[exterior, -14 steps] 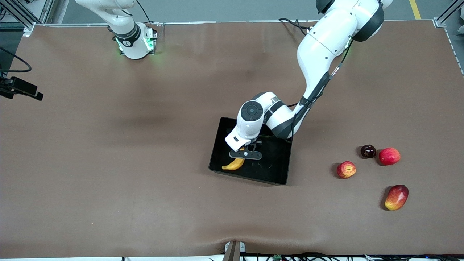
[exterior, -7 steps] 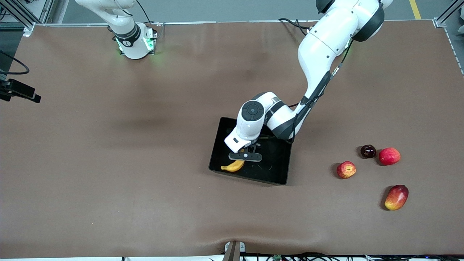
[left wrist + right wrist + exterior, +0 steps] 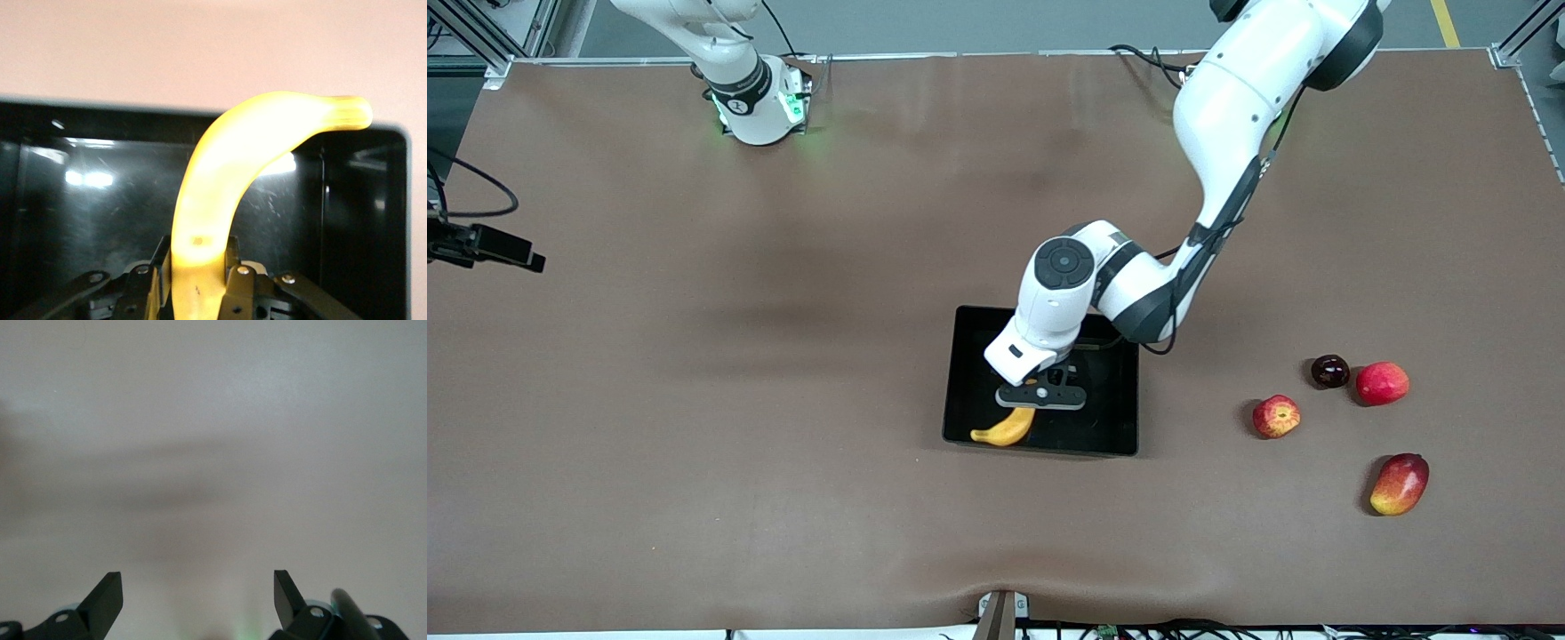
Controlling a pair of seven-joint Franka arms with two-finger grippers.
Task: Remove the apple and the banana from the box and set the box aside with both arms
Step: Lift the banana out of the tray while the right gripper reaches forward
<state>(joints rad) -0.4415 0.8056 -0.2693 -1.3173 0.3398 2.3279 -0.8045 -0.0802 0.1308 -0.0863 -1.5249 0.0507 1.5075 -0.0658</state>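
Note:
The curved yellow banana [image 3: 1005,429] [image 3: 227,173] is held above the black box [image 3: 1112,427] [image 3: 87,213], at the corner nearest the front camera on the right arm's side. My left gripper [image 3: 1040,404] [image 3: 197,250] is raised above the box and is shut on one end of the banana. The banana's free tip points over the box wall. The small red apple with yellowish streaks [image 3: 1276,416] lies on the table toward the left arm's end, apart from the box. My right gripper [image 3: 198,583] hangs open over bare table cloth with nothing between its fingers.
Beside the streaked apple lie a dark plum [image 3: 1329,371], a red apple [image 3: 1382,383] and, nearer the front camera, a red-yellow mango [image 3: 1399,484]. The right arm's base [image 3: 758,107] stands at the table's farthest edge. A brown cloth covers the table.
My left gripper has closed on the banana and shifted slightly toward the front camera. The box has turned from skewed to square with the table edge. The other fruits have not moved.

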